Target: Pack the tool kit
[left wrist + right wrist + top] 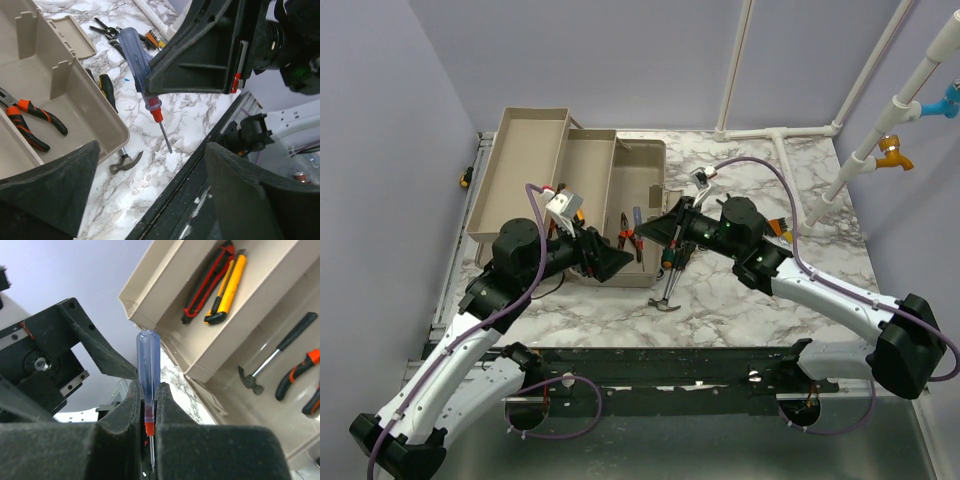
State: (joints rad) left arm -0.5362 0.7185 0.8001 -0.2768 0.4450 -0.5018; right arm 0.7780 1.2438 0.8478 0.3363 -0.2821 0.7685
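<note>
Step, as I read it: handover of one tool from my right claw to my left. My right claw (pixel 149 392) is pinched narrow on the screwdriver (pixel 148 357) at its red collar. The clear blue handle sticks out past the fingertips and the thin shaft points down across the fingers. My left claw (pixel 152 165) is spread wide and holds nothing. It faces the right claw at close range, so this may be a handover, can't say. The toolbox (pixel 520 160) sits open on the desk (pixel 760 200), beside the left claw and to the left of the right claw. It's beige, trays folded out, with pliers (pixel 30 117) and two utility knives (pixel 215 285) inside. A hammer (pixel 125 161) lies on the desk below the right claw. Next move calls for closing the left claw on the screwdriver, then releasing it from the right claw.
</note>
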